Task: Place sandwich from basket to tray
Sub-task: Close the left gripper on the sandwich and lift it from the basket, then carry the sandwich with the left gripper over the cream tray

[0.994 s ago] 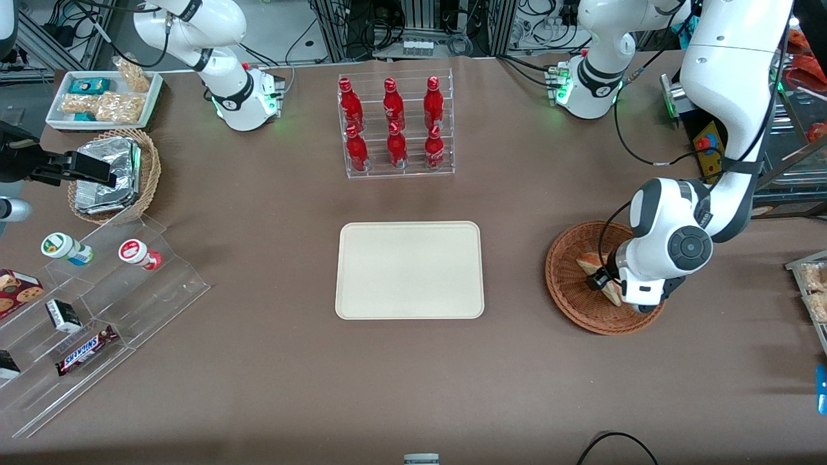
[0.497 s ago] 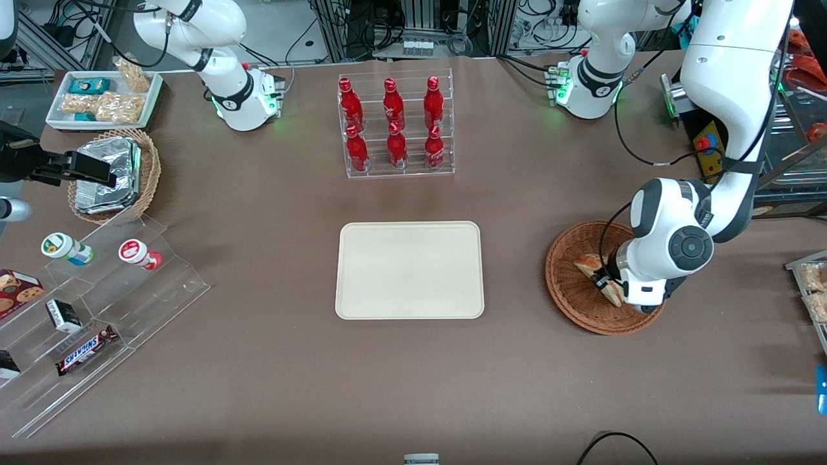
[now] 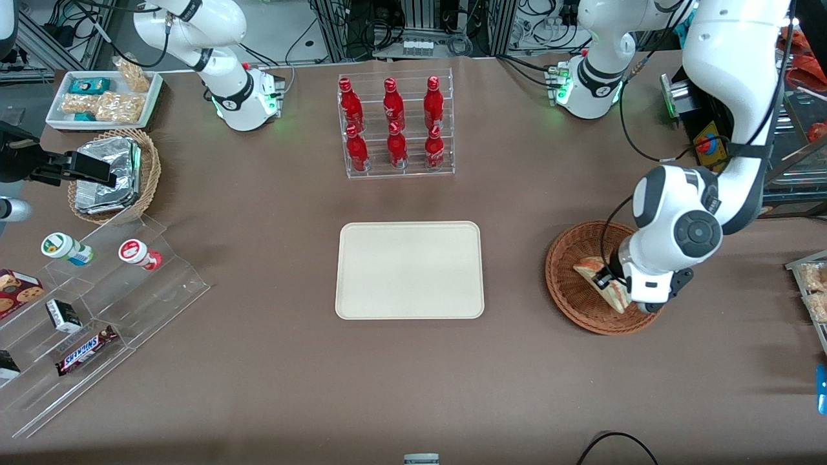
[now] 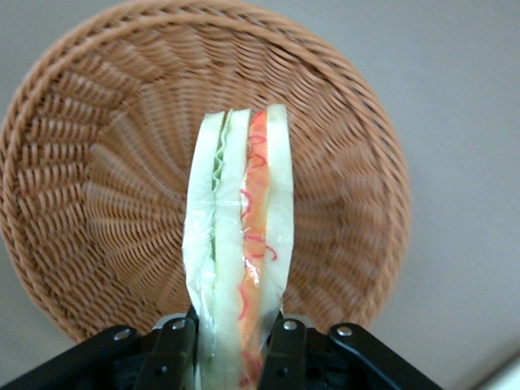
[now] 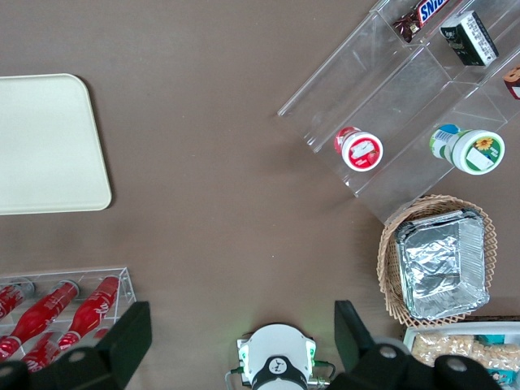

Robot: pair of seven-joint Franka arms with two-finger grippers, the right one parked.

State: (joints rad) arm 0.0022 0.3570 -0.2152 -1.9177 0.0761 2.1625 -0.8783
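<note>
— What did the gripper (image 4: 236,345) have hold of?

— The sandwich (image 4: 238,244). Its two fingers (image 4: 175,349) were pinched against the bread faces at the wide end, and the wedge ran straight out from between them, so its long axis followed the line of the hand. From the front camera the gripper (image 3: 614,284) sat just under the wrist with the sandwich (image 3: 604,284) sticking out past it.

— Was it clear of the basket?

— It hung over the basket (image 4: 97,211), inside the rim. In the wrist view the weave lay well under the wedge and I saw no contact, so I'd judge it lifted, though I couldn't say how high. From the front it overlapped the basket (image 3: 568,284) and gave no help.

— Which way was the tray from the hand?

— Sideways, toward the parked arm's end of the table, with bare cloth between the basket and the tray (image 3: 409,270). It sat at about the same depth as the hand, so I'd guess the carry called mostly for a sideways sweep.

— Anything you couldn't make out?

— The wrist housing covered the fingers from the front, and the held end of the sandwich was cut off in the wrist view. I couldn't tell how deep the grip went.
</note>
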